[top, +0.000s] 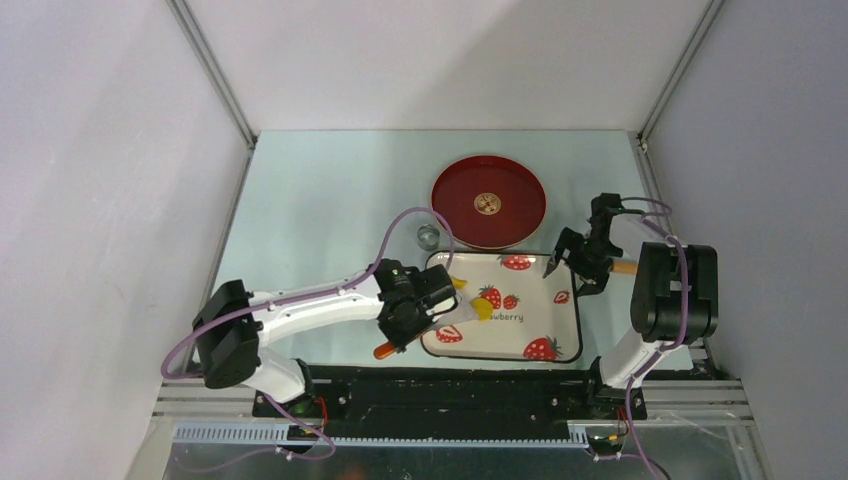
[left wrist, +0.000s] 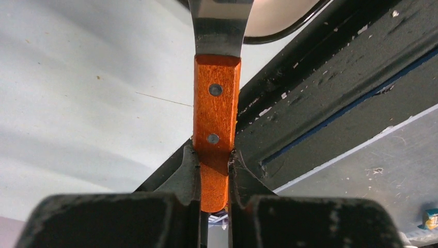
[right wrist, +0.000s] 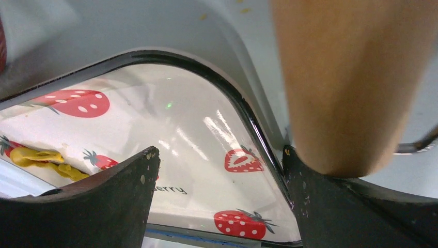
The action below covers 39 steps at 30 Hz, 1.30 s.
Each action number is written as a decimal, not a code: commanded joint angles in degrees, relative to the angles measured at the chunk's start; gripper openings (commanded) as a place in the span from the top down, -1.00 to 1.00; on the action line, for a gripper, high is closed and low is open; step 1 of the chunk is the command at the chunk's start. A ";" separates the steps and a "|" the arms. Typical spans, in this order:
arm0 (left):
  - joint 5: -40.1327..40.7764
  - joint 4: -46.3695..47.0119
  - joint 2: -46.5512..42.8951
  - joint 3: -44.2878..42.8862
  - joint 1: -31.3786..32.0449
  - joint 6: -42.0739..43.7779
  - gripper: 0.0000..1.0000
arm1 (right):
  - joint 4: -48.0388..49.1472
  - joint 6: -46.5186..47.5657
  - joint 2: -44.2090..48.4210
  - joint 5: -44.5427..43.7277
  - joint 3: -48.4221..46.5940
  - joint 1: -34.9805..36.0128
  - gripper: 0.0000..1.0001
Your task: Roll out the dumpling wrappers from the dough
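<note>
1. yellow and soft, the dough (top: 481, 309) lay as an irregular lump on the left part of the strawberry tray (top: 566, 345). a smaller yellow scrap (top: 458, 283) sat near the tray's left rim. no smooth round disc could be made out.
2. the metal blade (left wrist: 219, 23) of a scraper reached in at the dough's left side, probably to cut or lift off a portion for rolling.
3. the left pincer (left wrist: 214, 164) was clamped narrow on the scraper's orange wooden handle (left wrist: 217, 103), gripping it near the butt end and leaving the blade free to work.
4. the right pincer (top: 568, 272) hung by the tray's far right corner with its jaws wide. the wrist view showed tray and some bench through the gap.
5. the wooden roller (right wrist: 351, 77) sat just beside the pincer's right finger, seemingly off the tray on the bench (top: 320, 200). whether they touched could not be told. taking it up looked like the next need.
6. a red plate (top: 488, 200) stood beyond the tray, likely for finished discs.
</note>
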<state>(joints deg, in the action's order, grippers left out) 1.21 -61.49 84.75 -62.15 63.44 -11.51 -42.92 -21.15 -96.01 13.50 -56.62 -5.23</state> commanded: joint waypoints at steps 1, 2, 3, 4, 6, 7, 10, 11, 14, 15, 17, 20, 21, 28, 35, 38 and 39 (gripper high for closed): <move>-0.77 -1.64 -0.85 1.19 1.69 -0.38 1.00 | 2.53 -2.00 -1.16 1.94 0.04 4.09 -0.84; -0.77 -1.89 -0.87 1.76 1.95 -0.59 1.00 | 2.55 -2.28 -1.18 2.00 0.07 4.40 -0.84; -0.77 -2.34 -1.03 2.07 2.24 -1.25 1.00 | 2.64 -2.43 -1.24 2.15 0.03 4.81 -0.84; -0.77 -2.83 -1.14 2.64 2.36 -1.68 1.00 | 2.60 -2.66 -1.26 2.24 0.03 4.93 -0.83; -0.73 -3.44 -1.77 3.47 2.74 -2.90 1.00 | 2.47 -2.75 -1.08 2.38 0.02 5.09 -0.81; -0.52 -3.58 -2.39 3.97 2.78 -3.80 1.00 | 2.35 -2.75 -0.99 2.40 0.06 5.07 -0.81; -0.66 -4.35 -3.75 4.76 3.29 -5.60 1.00 | 2.16 -2.60 -0.87 2.75 0.03 5.07 -0.79; -0.72 -4.47 -4.12 4.98 3.41 -5.79 1.00 | 2.15 -2.59 -0.99 2.93 0.06 5.06 -0.79; -0.69 -4.68 -3.72 4.86 4.23 -6.42 1.00 | 1.85 -2.54 -1.03 3.59 0.10 5.06 -0.77; -0.69 -4.73 -3.45 4.52 4.32 -6.46 1.00 | 1.77 -2.56 -1.07 3.75 0.06 5.06 -0.77; -0.59 -4.77 -2.57 3.59 4.60 -6.50 1.00 | 1.64 -2.73 -1.02 3.89 0.02 6.49 -0.76; -0.77 -4.70 -1.11 2.41 4.93 -6.44 1.00 | 1.68 -2.83 -0.94 4.19 0.16 6.72 -0.74; -0.77 -4.73 -0.79 2.04 4.98 -6.39 1.00 | 1.73 -2.84 -0.89 4.23 0.30 6.68 -0.74; -0.77 -4.76 1.37 0.39 5.58 -5.82 1.00 | 2.19 -2.56 -1.30 4.97 1.17 6.64 -0.73; -2.88 -4.68 3.99 -0.39 5.73 -5.36 1.00 | 2.55 -2.43 -1.61 5.84 1.47 6.51 -0.72; -3.50 -4.53 4.64 -1.03 5.73 -4.75 1.00 | 2.50 -2.28 -1.57 5.99 1.48 6.47 -0.72; -3.63 -4.56 4.96 -1.17 5.75 -4.40 1.00 | 2.49 -2.26 -1.67 6.12 1.44 6.47 -0.72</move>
<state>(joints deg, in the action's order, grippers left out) -0.10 -66.67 88.86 -60.69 68.62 -17.02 -41.23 -22.85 -96.16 16.27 -56.42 0.75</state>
